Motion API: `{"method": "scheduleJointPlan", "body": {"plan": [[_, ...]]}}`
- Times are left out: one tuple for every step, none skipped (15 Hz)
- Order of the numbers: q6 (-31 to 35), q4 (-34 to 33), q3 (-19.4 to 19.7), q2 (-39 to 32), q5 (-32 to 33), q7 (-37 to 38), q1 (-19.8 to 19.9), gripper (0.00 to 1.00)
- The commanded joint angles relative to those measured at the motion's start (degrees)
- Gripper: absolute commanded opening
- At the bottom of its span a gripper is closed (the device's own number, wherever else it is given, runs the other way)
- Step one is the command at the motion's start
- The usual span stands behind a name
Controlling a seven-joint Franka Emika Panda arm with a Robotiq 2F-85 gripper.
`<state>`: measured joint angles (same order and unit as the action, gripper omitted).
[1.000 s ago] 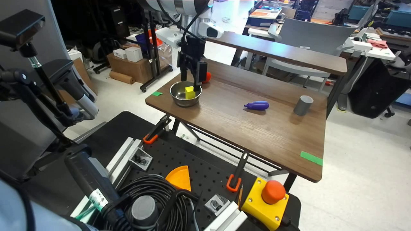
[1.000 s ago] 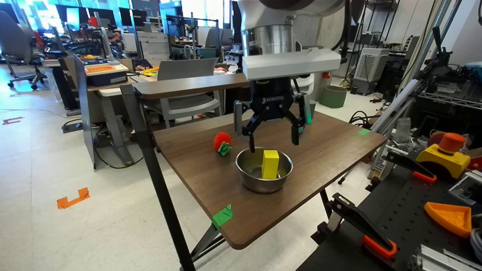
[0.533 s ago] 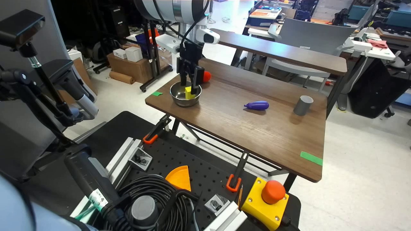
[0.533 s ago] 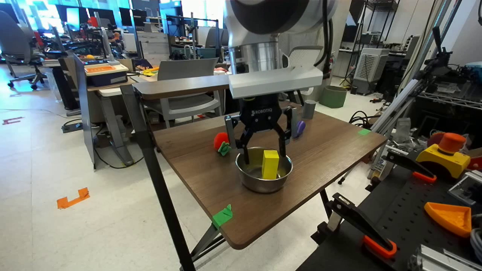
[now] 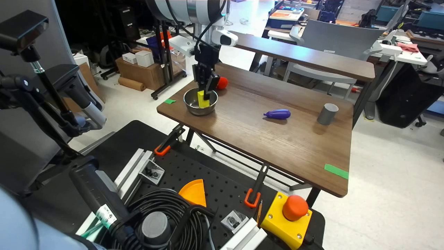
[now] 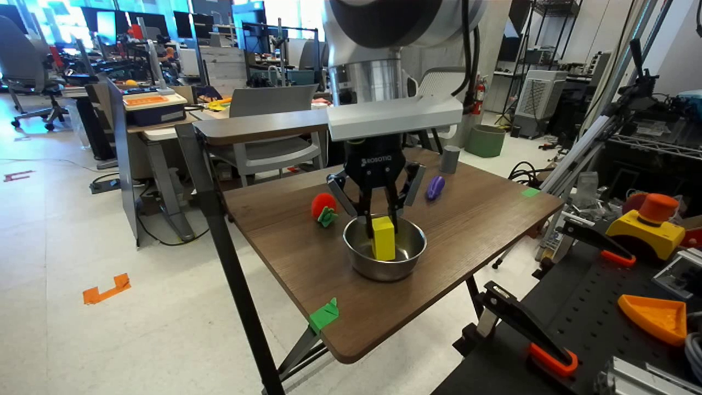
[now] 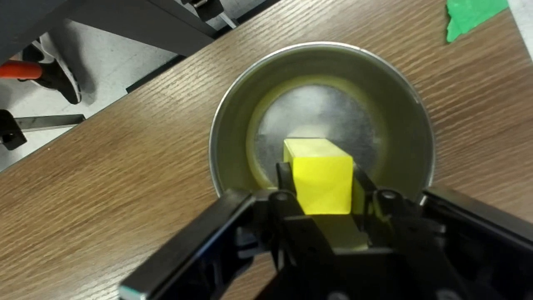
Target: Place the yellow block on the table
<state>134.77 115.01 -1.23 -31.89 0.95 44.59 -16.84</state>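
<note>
Jaws snug on opposite sides of the block (image 7: 322,185), only its width apart, I hold it nearly upright inside the bowl (image 6: 384,271) near a corner of the tabletop (image 5: 256,130) marked with green tape (image 6: 323,315), so its long axis likely calls for a straight lift past the rim first.

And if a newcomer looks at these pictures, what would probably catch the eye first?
Most likely the bright yellow block, inside the metal bowl with the gripper closed on its sides. After it, perhaps the red button on a yellow box, low in an exterior view. The purple eggplant probably stands out too, lying on the brown table.
</note>
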Motion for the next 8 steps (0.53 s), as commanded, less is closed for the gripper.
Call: {"method": "scheduleJointPlan", "body": {"plan": [[-1.1,0.4,-0.5,2.2,-1.4,-0.2,0.2,0.08],[-2.7,0.8,-1.5,3.6,-2.4,-1.7,0.8,0.08],[-4.5,1.2,-2.7,5.0,-3.7,-3.6,1.5,0.08],[-5.5,2.2,-3.7,7.1,-5.1,-5.6,2.1,0.08],[-6.3,2.5,-4.0,8.5,-6.0,-6.4,2.2,0.08],[-6.5,2.9,-3.9,10.5,-6.6,-6.7,2.2,0.08],[-7.0,2.8,-3.7,12.0,-7.1,-6.9,2.3,0.08],[-7.4,2.1,-3.2,13.3,-7.0,-6.8,2.6,0.08]]}}
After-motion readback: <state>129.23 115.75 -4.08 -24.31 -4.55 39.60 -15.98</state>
